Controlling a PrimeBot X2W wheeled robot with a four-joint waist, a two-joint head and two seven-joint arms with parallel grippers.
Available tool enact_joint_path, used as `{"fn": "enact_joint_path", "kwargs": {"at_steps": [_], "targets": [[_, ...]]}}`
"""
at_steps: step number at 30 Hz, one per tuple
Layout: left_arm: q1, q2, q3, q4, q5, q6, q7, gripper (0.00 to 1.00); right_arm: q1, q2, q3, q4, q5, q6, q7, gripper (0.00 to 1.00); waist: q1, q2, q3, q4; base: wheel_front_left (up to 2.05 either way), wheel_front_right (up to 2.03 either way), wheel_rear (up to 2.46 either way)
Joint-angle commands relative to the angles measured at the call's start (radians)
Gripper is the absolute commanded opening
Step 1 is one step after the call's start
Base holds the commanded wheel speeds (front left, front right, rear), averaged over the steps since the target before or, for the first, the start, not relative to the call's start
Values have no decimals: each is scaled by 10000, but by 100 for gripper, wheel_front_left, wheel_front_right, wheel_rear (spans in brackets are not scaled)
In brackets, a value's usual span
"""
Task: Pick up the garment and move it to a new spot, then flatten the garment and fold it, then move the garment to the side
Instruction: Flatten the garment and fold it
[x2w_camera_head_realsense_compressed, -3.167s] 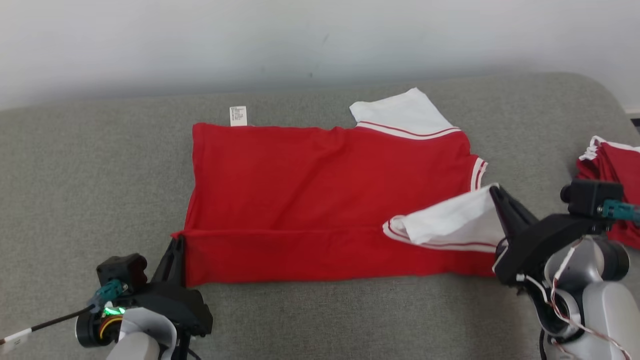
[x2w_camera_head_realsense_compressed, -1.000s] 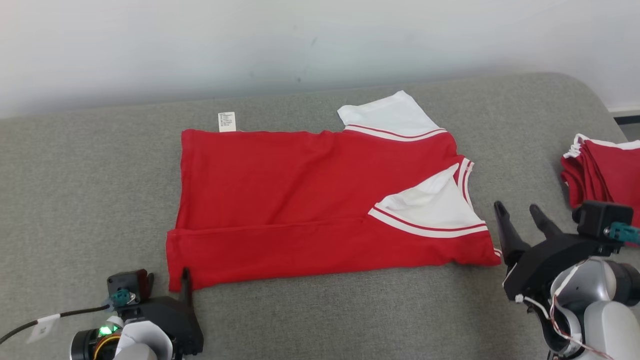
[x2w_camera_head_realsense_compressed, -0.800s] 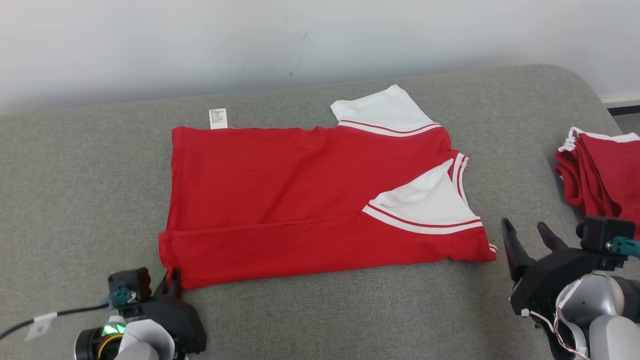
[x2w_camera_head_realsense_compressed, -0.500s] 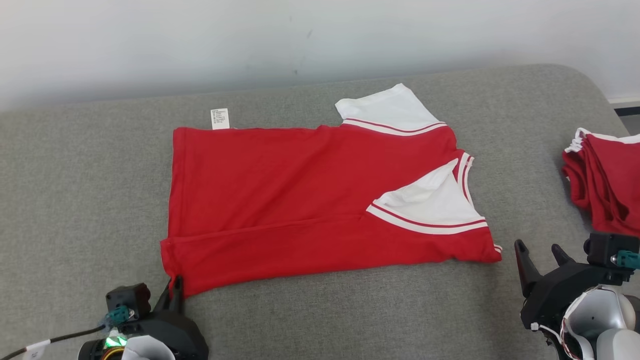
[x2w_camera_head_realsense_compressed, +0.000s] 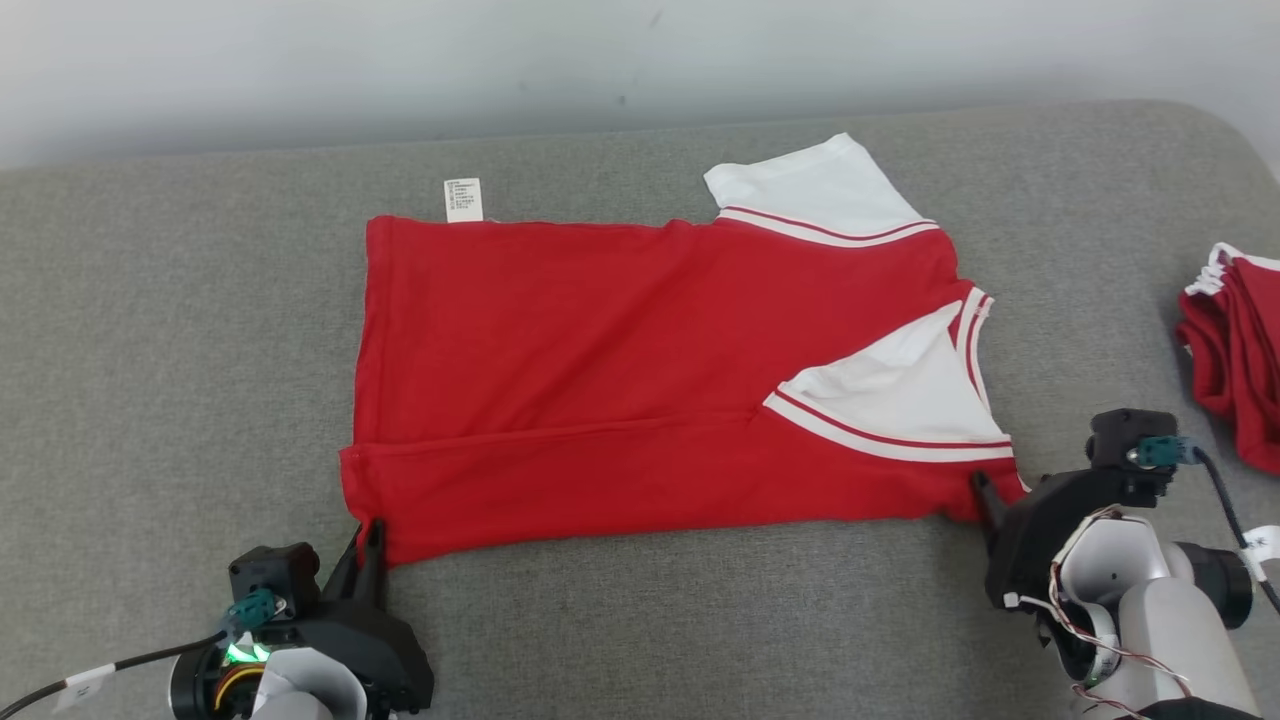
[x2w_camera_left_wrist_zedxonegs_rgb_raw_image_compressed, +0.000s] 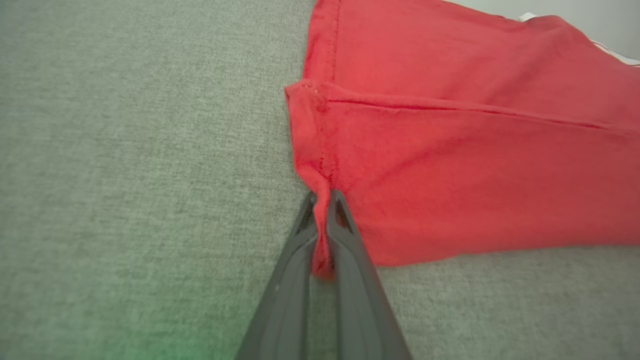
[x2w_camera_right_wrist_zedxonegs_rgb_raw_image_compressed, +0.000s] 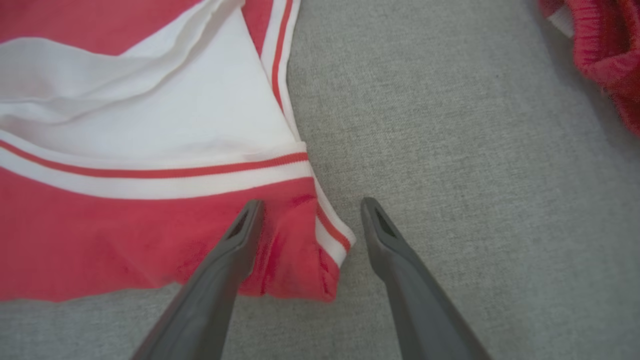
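A broad grey upholstered surface (x2w_camera_head_realsense_compressed: 180, 330), woven and slightly nubby, runs up to a pale wall (x2w_camera_head_realsense_compressed: 300, 70) at 12 o'clock. Across its middle lies the garment (x2w_camera_head_realsense_compressed: 600, 380), a red knit shirt spread flat, with its near long edge folded over into a band. Its hem end points to 9 o'clock and its neck end to 3 o'clock. From the shirt's centre, the left hand sits at 7 o'clock, right at the near hem corner, and the right hand at 4 o'clock, at the near shoulder corner.

A stack of similar red clothes (x2w_camera_head_realsense_compressed: 1235, 350) with white trim sits well apart at 3 o'clock, near the surface's edge.

One white sleeve (x2w_camera_head_realsense_compressed: 815, 185), edged with a red stripe, sticks out flat at 1 o'clock. The other sleeve (x2w_camera_head_realsense_compressed: 900, 385) is folded inward over the red body as a white triangle.

The right hand (x2w_camera_right_wrist_zedxonegs_rgb_raw_image_compressed: 310, 205) reaches in low on a pale forearm, and its two dark fingers are spread wide and grasp nothing. They straddle the shirt's corner, with one finger over the red cloth and the other over bare grey fabric.

The left hand (x2w_camera_left_wrist_zedxonegs_rgb_raw_image_compressed: 322, 197) points toward 12 o'clock, low to the surface, and is clenched on the hem corner. A pinch of red cloth is bunched between its fingers.

A small white care label (x2w_camera_head_realsense_compressed: 463, 199) pokes out from the far hem corner at 11 o'clock.
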Motion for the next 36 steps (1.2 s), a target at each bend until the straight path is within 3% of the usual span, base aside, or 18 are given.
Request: {"fn": "enact_joint_path", "kwargs": {"at_steps": [1, 3, 4, 5, 6, 8, 19, 27, 33, 34, 35, 36], "targets": [[110, -73, -126, 173, 33, 39, 225, 0, -73, 19, 53, 248, -98, -23, 130, 100, -1, 0, 93, 111, 0, 0, 0], [95, -97, -182, 171, 31, 33, 241, 0, -52, 19, 90, 582, -265, -23, 418, 100, -1, 0, 113, 170, 0, 0, 0], [95, -102, -204, 176, 25, 32, 245, 0, -24, 27, 91, 673, -334, -23, 472, 45, -1, 0, 114, 191, 0, 0, 0], [100, -101, -222, 178, 32, 29, 236, 0, -11, 33, 62, 714, -359, -23, 447, 33, -1, 0, 110, 207, 0, 0, 0], [121, -97, -233, 183, 29, 19, 215, 0, 17, 33, 32, 744, -393, -23, 416, 5, -1, 0, 96, 219, 0, 0, 0], [164, -79, -241, 203, 19, 4, 183, 0, 74, 32, 8, 768, -417, -23, 405, 0, -1, 0, 55, 226, 0, 0, 0], [1378, 322, -262, 162, -214, -45, 99, 0, 1429, 6, 54, -653, 224, -25, 307, 0, -1, 0, -1097, 103, 0, 0, 0], [2861, 866, -382, -1186, -131, 228, 84, 0, 3660, 3, 397, -2987, 1126, -25, 1020, 0, -1, 0, -1816, -89, 0, 0, 0], [3625, 1002, -418, -2081, -282, 525, 388, 0, 4480, 6, 331, -3458, 1297, -25, 1155, 0, -1, 0, -1948, -185, 0, 0, 0], [3731, 1022, -401, -2193, -312, 565, 446, 0, 4528, 3, 352, -3417, 1311, -25, 1152, 20, -1, 0, -1955, -207, 0, 0, 0], [3831, 1063, -375, -2293, -345, 633, 485, 0, 4602, 5, 354, -3327, 1341, -25, 1197, 53, -1, 0, -1968, -225, 0, 0, 0], [3933, 1105, -356, -2393, -357, 696, 495, 5, 4624, 5, 342, -3290, 1367, -25, 1175, 100, -1, 0, -1981, -237, 0, 0, 0]]}}
